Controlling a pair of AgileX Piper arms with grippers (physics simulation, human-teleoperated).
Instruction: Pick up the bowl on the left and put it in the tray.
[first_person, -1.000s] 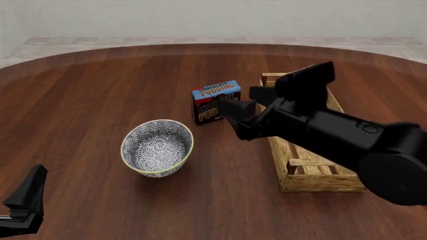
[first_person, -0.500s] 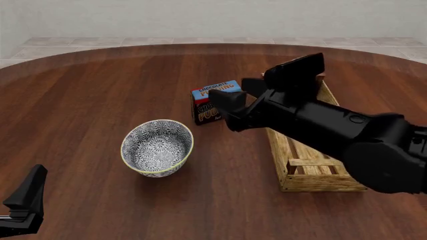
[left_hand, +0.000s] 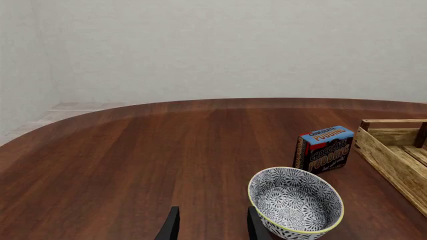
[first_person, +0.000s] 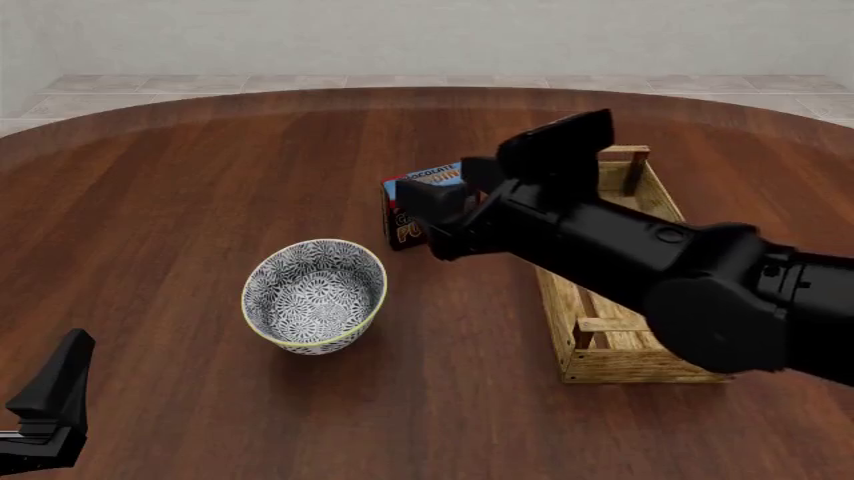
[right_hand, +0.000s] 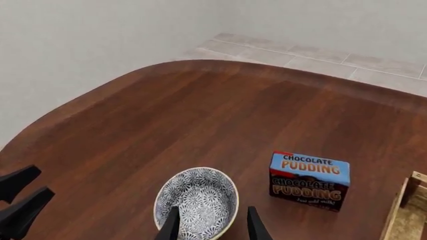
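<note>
From the front view my right gripper (first_person: 430, 222) has swung further left since a second ago: it was over the gap between the pudding box (first_person: 424, 196) and the tray (first_person: 603, 335), and now it hangs in front of the box, hiding most of its face. Its fingers (right_hand: 171, 225) stand spread apart with nothing between them, and through the right wrist view they frame the near rim of the bowl (right_hand: 197, 201) from above, not touching it. The bowl (first_person: 314, 295) has not moved; it sits upright on the desk (first_person: 187, 190), left of the tray and in front of the pudding box, well apart from both. More of the tray's far crossbar shows now that the arm has cleared it. My left gripper (first_person: 51, 405) is parked at the lower left corner as before, unchanged, its fingers (left_hand: 172, 226) parted and empty, with the bowl (left_hand: 295, 202) just beside one fingertip in that wrist view.
</note>
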